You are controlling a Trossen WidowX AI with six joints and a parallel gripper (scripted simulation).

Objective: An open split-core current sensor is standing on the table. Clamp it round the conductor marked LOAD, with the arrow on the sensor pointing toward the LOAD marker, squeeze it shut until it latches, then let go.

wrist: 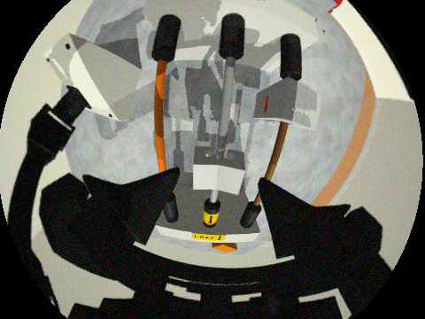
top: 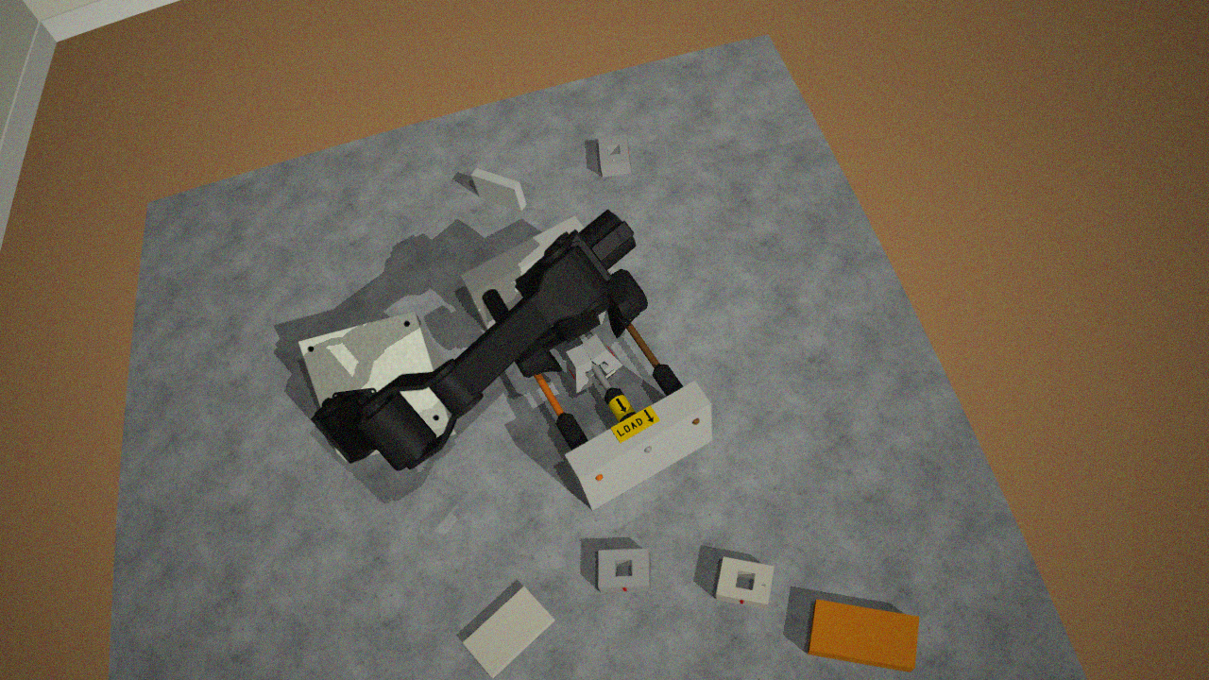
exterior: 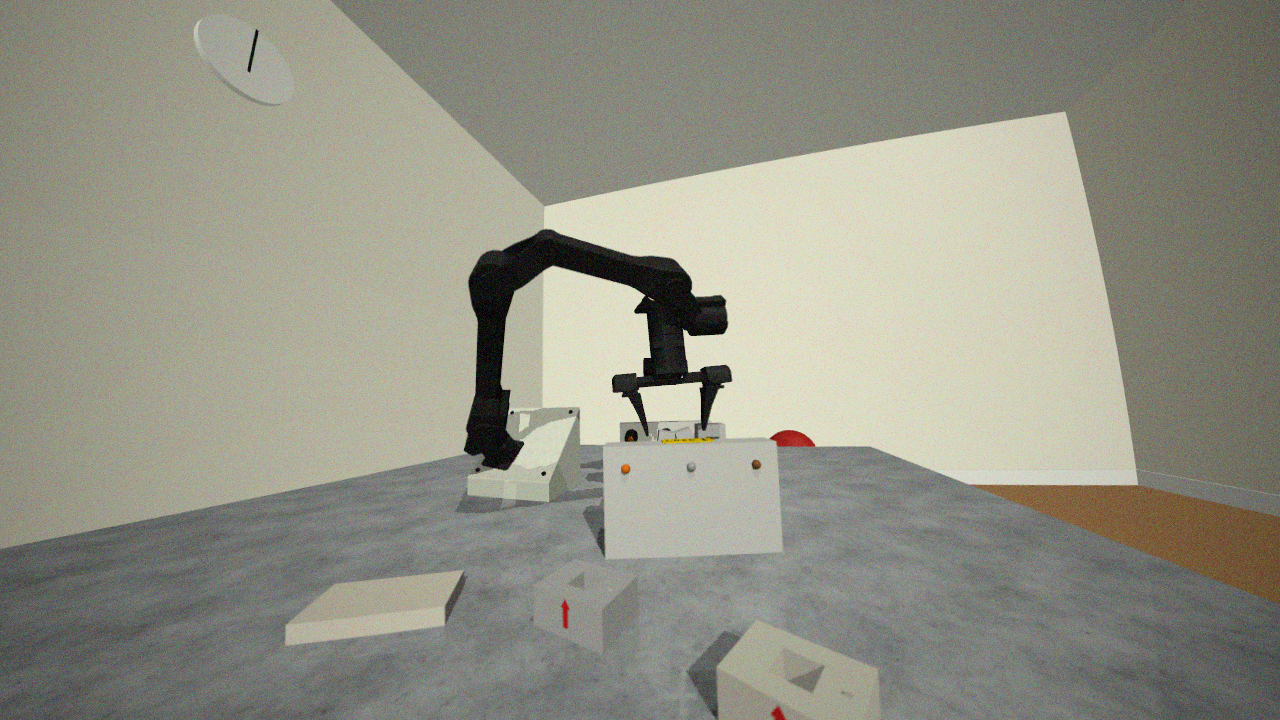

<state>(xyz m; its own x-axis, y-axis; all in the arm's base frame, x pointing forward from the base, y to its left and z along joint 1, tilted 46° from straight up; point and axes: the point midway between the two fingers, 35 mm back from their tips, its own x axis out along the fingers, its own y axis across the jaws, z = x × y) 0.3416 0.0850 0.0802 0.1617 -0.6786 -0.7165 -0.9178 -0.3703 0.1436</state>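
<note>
The grey conductor [wrist: 227,89] runs between two end blocks, and its yellow band and the yellow LOAD marker [top: 634,424] [wrist: 208,237] are at the front block. A pale split-core sensor [wrist: 206,177] sits round the grey conductor near that end. Its halves look together in the wrist view; I cannot tell whether it is latched, and its arrow cannot be made out. My gripper [top: 585,349] [exterior: 675,431] [wrist: 220,176] is wide open, with one finger on each side of the sensor and gaps between. In the exterior view the front block hides most of the sensor.
The orange conductor [wrist: 159,106] and brown conductor [wrist: 276,146] flank the grey one. Another sensor [wrist: 275,104] with a red arrow is on the brown one. The front block [top: 651,452] [exterior: 693,514], two loose sensors, a pale slab [top: 508,632] and an orange block [top: 863,634] stand on the table.
</note>
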